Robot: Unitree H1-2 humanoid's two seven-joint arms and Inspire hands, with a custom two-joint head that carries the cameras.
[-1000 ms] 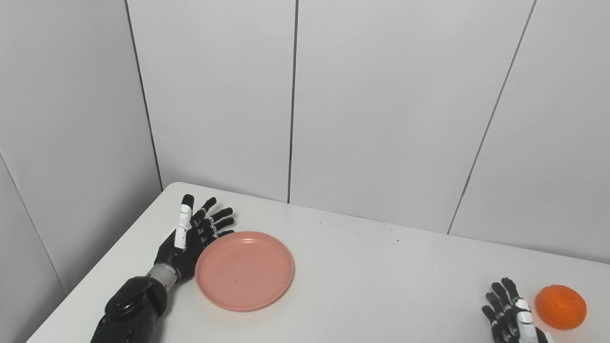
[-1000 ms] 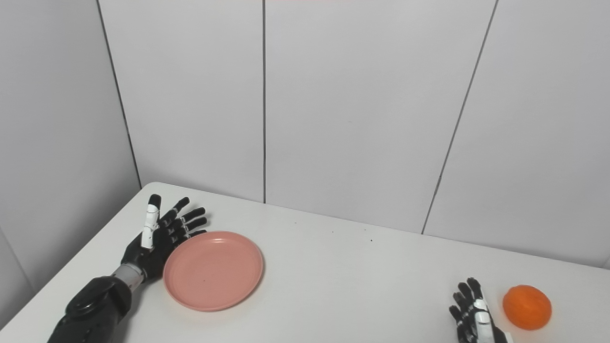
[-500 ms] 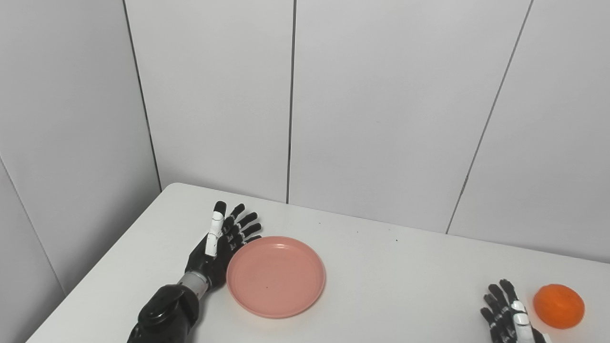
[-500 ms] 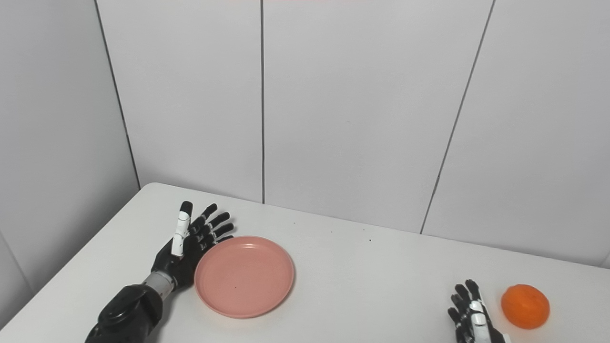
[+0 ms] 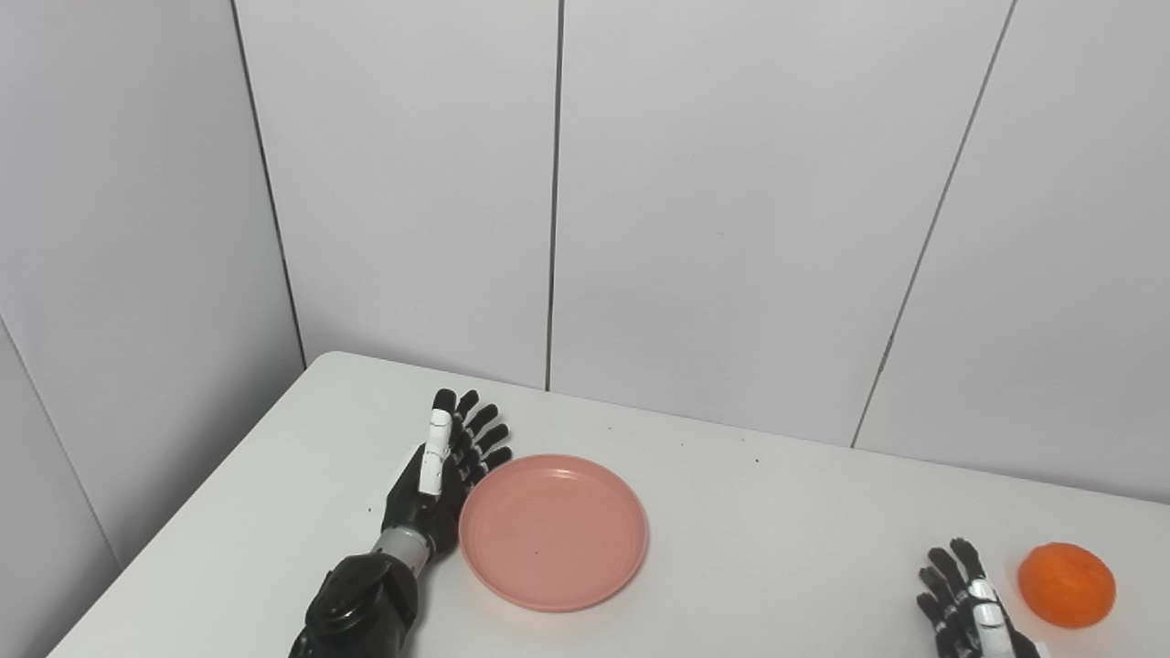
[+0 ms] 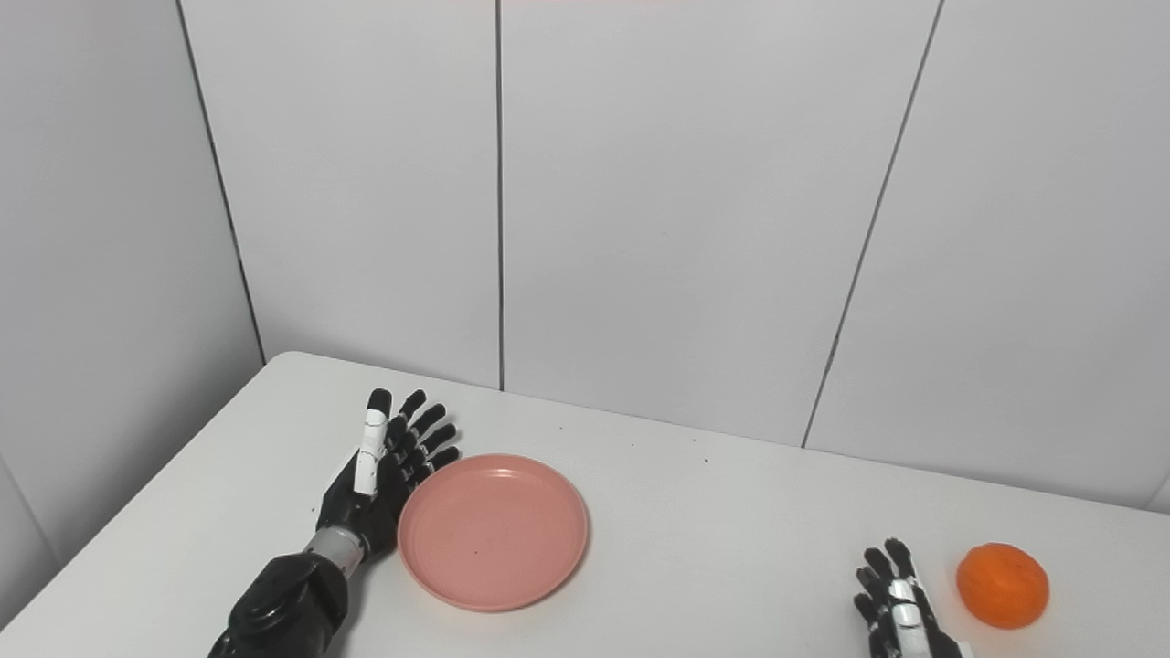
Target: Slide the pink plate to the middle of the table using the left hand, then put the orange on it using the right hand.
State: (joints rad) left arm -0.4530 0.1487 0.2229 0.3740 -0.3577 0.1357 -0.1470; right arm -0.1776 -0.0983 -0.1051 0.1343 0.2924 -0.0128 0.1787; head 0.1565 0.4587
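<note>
A round pink plate [image 5: 554, 533] lies flat on the white table [image 5: 777, 530], left of the middle. My left hand [image 5: 439, 480] is open, fingers straight and pointing away from me, its edge against the plate's left rim. It holds nothing. An orange [image 5: 1067, 585] sits on the table near the right front. My right hand [image 5: 964, 608] is open and empty at the bottom edge, just left of the orange and apart from it. The same scene shows in the right eye view: plate [image 6: 494, 531], left hand [image 6: 384, 471], orange [image 6: 1002, 585], right hand [image 6: 894, 608].
White wall panels [image 5: 731, 210] stand close behind the table's far edge and along its left side. The table's left edge runs diagonally toward the front left corner.
My left hand has pushed the pink plate to the right across the table, moving with it. The right hand and the orange have stayed in place.
</note>
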